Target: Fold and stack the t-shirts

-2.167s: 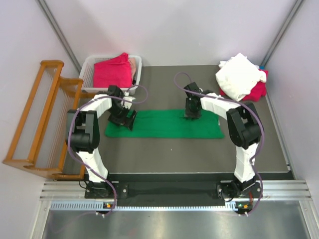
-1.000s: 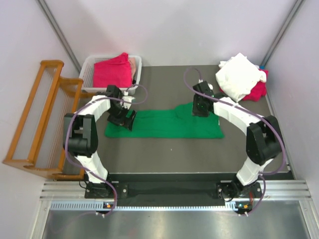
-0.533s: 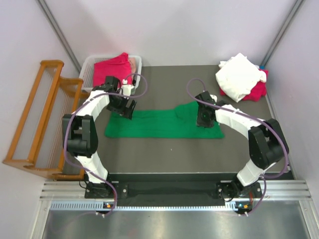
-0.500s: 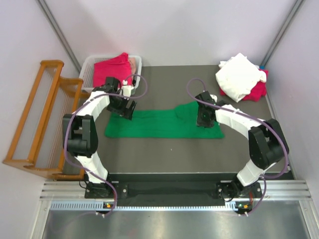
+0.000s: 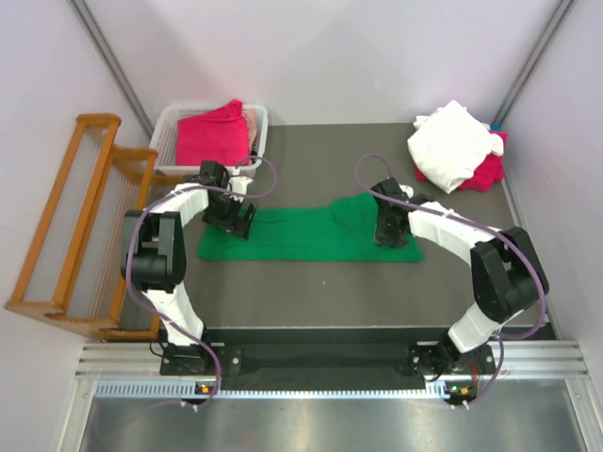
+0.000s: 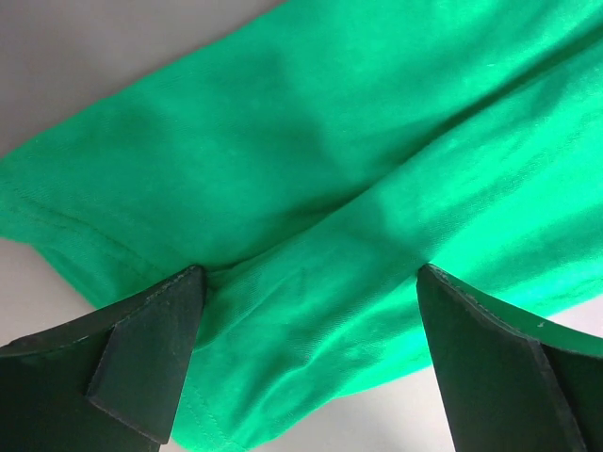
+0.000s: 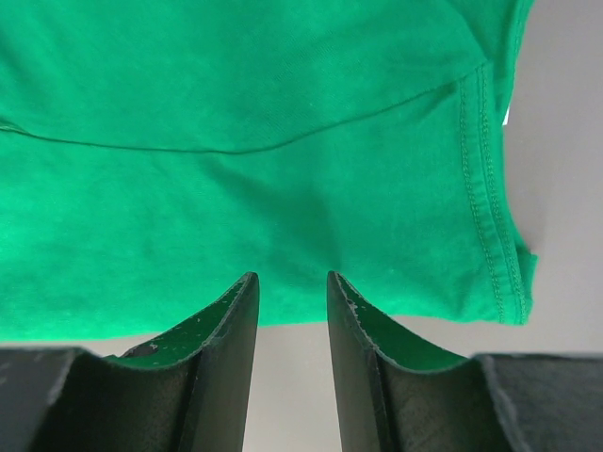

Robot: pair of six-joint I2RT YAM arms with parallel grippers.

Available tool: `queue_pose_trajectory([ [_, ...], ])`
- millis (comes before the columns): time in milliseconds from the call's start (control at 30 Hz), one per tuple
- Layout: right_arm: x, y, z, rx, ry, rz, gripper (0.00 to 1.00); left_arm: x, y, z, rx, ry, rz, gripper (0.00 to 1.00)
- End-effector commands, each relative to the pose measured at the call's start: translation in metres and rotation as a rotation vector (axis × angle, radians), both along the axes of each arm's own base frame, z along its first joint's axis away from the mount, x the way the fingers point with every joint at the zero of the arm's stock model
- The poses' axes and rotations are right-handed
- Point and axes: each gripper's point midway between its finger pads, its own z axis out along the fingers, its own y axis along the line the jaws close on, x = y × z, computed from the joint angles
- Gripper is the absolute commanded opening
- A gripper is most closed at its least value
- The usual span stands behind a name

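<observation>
The green shirt [image 5: 301, 237] is spread flat across the middle of the desk [image 5: 320, 301]. The left claw [image 6: 306, 278] is held wide over its frame-left end; the right claw [image 7: 287, 282] (jaws narrow, nothing pinched) is held over its frame-right end.

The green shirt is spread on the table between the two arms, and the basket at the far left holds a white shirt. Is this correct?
Not fully. The basket holds a red shirt; the white shirt lies at the far right corner, as the top view shows. The rest, about the green shirt, is right.
</observation>
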Motion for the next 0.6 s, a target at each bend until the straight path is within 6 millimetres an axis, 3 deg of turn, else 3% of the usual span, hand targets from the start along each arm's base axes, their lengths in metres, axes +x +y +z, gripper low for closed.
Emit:
queue_pose_trajectory([
  [0, 0.003, -0.001, -0.014, 0.011, 0.028, -0.022, 0.36, -0.003, 0.023, -0.015, 0.032, 0.018, 0.026, 0.99],
  [333, 0.002, -0.015, -0.061, -0.005, 0.175, -0.065, 0.34, -0.021, 0.026, 0.017, 0.025, -0.004, 0.012, 0.99],
  [567, 0.035, -0.021, -0.060, -0.007, 0.161, -0.084, 0.34, -0.030, 0.022, 0.055, 0.005, -0.021, -0.010, 0.99],
])
